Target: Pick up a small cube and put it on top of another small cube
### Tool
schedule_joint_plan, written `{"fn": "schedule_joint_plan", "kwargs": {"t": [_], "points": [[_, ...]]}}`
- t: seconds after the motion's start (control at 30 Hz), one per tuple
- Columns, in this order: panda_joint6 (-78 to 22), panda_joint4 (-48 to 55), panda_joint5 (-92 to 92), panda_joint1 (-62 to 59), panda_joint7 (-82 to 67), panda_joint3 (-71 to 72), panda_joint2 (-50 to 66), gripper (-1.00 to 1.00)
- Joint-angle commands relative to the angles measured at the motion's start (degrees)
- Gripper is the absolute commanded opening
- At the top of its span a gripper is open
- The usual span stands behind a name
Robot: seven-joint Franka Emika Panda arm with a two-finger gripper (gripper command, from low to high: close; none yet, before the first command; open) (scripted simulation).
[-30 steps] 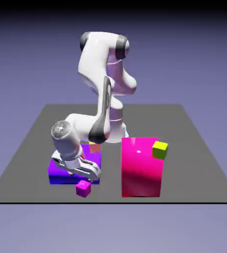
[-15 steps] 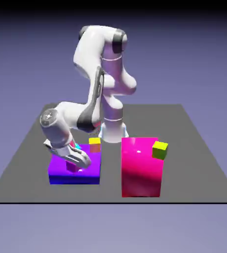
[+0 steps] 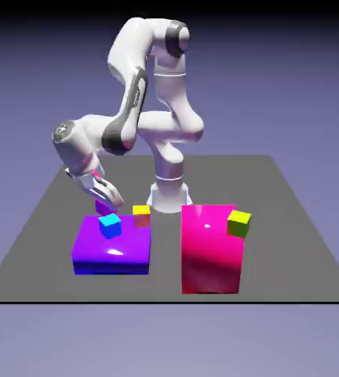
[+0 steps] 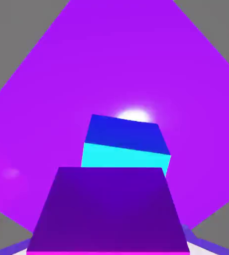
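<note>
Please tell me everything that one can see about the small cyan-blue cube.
The small cyan-blue cube is a tiny, smooth, glossy block with sharp edges. In the exterior view its faces are bright cyan; in the hand view one face looks cyan and another darker blue. It sits flat on the top of the large purple block, toward that block's far edge, on the exterior view's left. Nothing rests on it yet. The tool hangs just above it with the small magenta cube in its grip, apart from the cyan cube.

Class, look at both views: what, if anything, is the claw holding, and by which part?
The claw holds the small magenta cube by two opposite sides, above the cyan cube.
</note>
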Motion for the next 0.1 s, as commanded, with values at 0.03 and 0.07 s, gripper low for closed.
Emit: {"fn": "schedule_joint_plan", "kwargs": {"t": [0.03,0.07], "points": [[-0.01,0.00,-0.20,-0.09,0.10,-0.07,0.00,1.00],[-2.50,1.47,-0.77,-0.14,0.56,-0.19,-1.10,1.00]]}}
